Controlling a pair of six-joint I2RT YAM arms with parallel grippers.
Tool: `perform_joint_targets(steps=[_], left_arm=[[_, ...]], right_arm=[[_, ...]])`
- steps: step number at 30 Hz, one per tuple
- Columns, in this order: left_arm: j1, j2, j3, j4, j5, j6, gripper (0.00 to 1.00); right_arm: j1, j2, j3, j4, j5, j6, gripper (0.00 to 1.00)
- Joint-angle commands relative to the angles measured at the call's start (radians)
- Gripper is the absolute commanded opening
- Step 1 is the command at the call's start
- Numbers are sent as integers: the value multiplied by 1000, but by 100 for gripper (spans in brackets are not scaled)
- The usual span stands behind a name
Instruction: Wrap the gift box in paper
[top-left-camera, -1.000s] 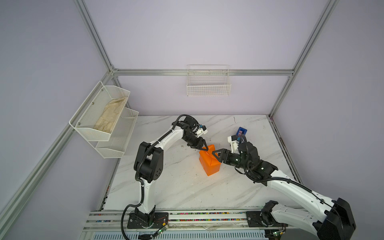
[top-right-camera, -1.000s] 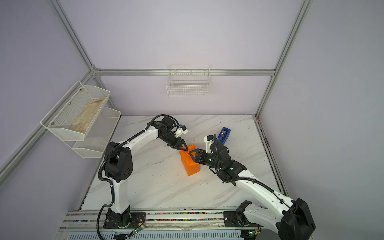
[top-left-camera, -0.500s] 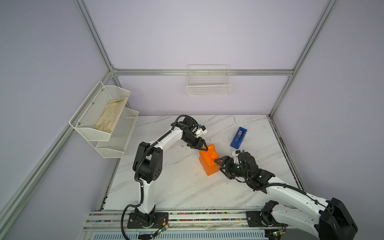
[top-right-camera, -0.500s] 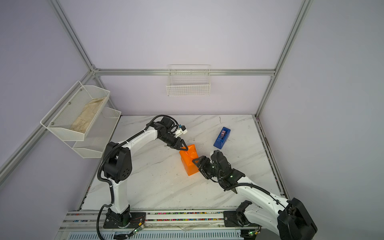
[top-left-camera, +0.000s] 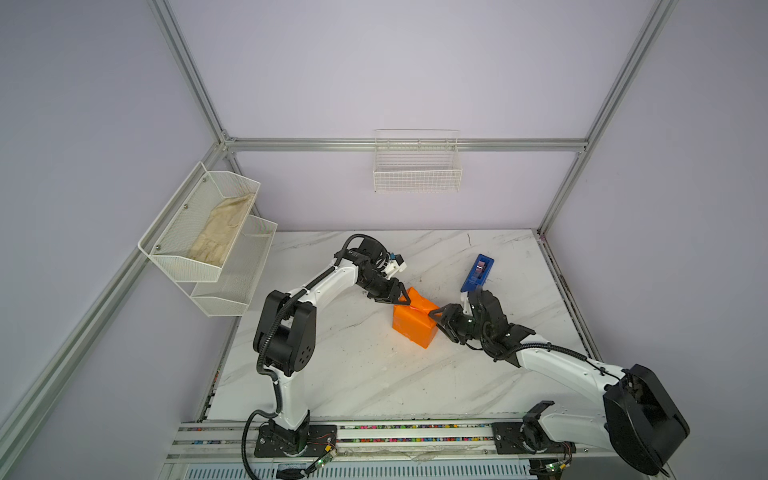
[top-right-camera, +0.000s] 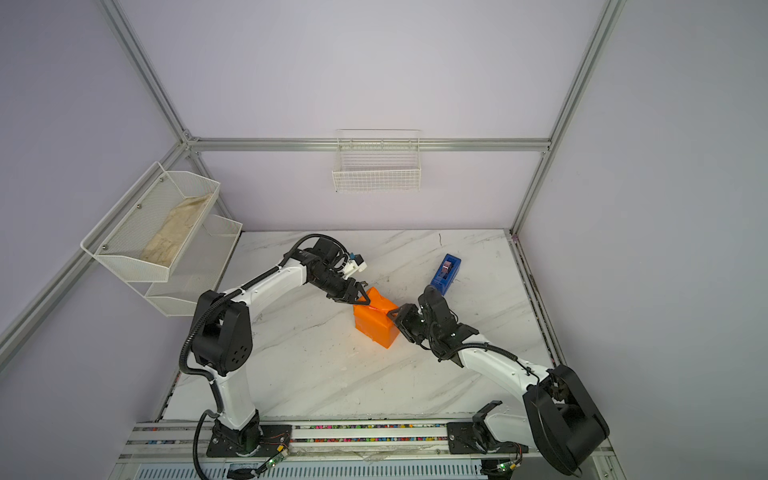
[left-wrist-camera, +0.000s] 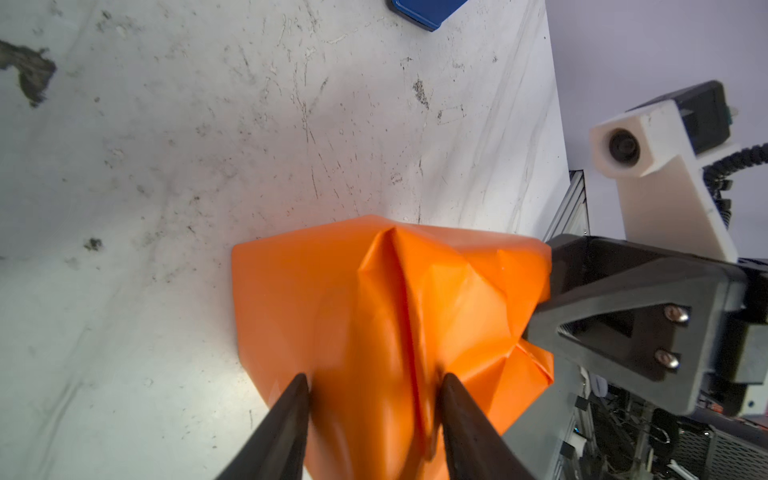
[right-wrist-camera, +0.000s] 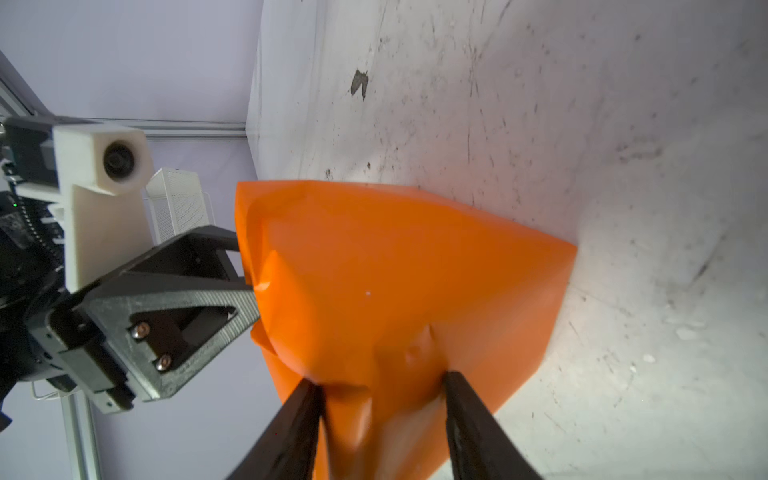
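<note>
At the far left, a beige cloth (top-left-camera: 220, 232) is held in the upper tray of a white mesh wall shelf (top-left-camera: 178, 257). Further right, the left claw (top-left-camera: 401, 297) is set at the rear upper end of the orange paper (top-left-camera: 411, 324). In the left wrist view its fingers (left-wrist-camera: 291, 415) are pressed against the paper on both sides of a creased fold, so a clamp on the paper is shown. The paper is folded into a block that stands near the middle of the marble tabletop (top-left-camera: 353, 374), between the two claws. The gift box is hidden beneath it. At the block's right side the right claw (top-left-camera: 435, 321) is likewise clamped on the paper, which is puckered at both fingertips (right-wrist-camera: 457, 395). Behind this claw, a blue tape dispenser (top-left-camera: 478, 274) is laid toward the tabletop's right rear, apart from the paper.
</note>
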Motion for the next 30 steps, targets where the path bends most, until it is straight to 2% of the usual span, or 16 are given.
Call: perform_joint_targets(steps=[1, 5, 9, 11, 15, 20, 24, 30], left_arm=[[-18, -40, -74, 19, 10, -71, 50], [-30, -64, -118, 64, -10, -148, 50], [-37, -84, -148, 100, -30, -191, 50], [-40, -86, -154, 107, -33, -203, 50], [-44, -84, -163, 119, -39, -218, 50], [-44, -95, -166, 134, -50, -232, 50], [-44, -113, -155, 135, -48, -226, 50], [-4, -164, -77, 123, -62, -196, 55]], right_arm=[[-45, 40, 43, -77, 8, -100, 49], [-90, 39, 108, -167, 18, -204, 50], [-93, -8, 258, -444, 184, -382, 50], [-90, -23, 320, -497, 181, -416, 47], [-41, 11, 345, -354, -17, -339, 28], [60, 142, 357, -178, -95, -254, 19], [76, 218, 354, -195, -54, -259, 14], [75, 207, 306, -263, -2, -271, 10]])
